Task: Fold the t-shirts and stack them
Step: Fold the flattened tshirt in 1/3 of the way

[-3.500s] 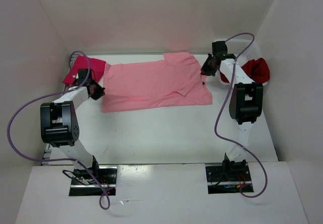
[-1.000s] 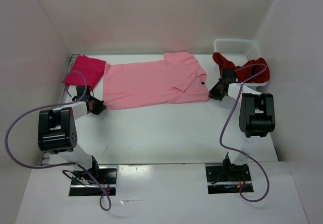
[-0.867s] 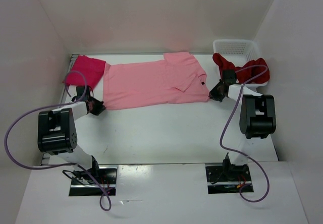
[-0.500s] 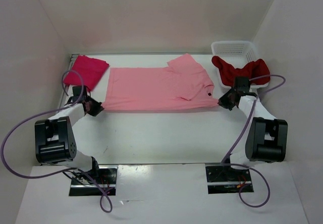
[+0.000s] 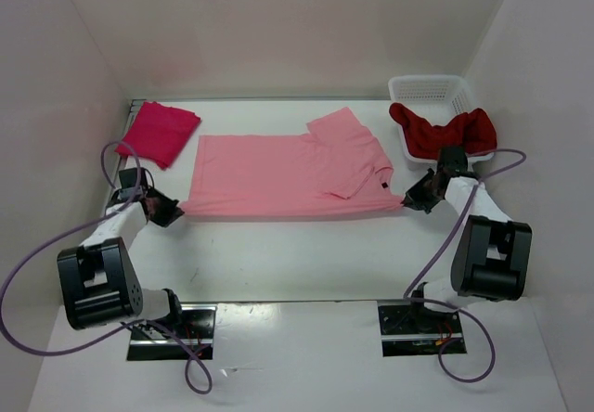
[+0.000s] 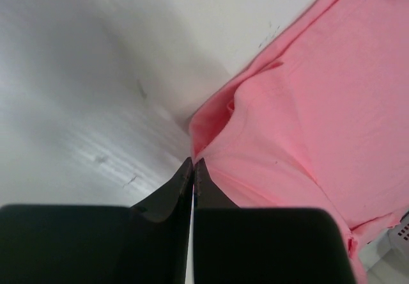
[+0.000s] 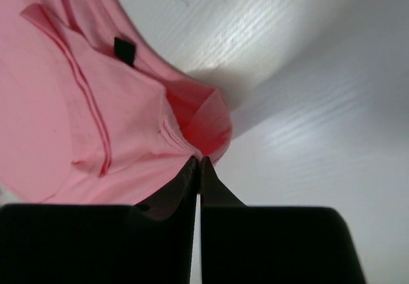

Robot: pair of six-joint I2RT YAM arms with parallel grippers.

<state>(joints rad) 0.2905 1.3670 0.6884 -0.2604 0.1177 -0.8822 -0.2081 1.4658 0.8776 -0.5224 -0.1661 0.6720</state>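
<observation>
Pinching the light pink shirt (image 5: 278, 175) by its near corners

I have the left claw (image 5: 165, 212) clamped on its near left corner and the right claw (image 5: 415, 196) clamped on the near right one. The cloth lies stretched flat between them, ready, I judge, for folding. The crimson shirt (image 5: 158, 132) sits folded far left; the dark red shirt (image 5: 441, 132) drapes over the basket (image 5: 427, 85). White table (image 5: 297, 254), pale walls (image 5: 278, 22) around.

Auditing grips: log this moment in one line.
left gripper: shut on light pink t-shirt corner | right gripper: shut on its other near corner
</observation>
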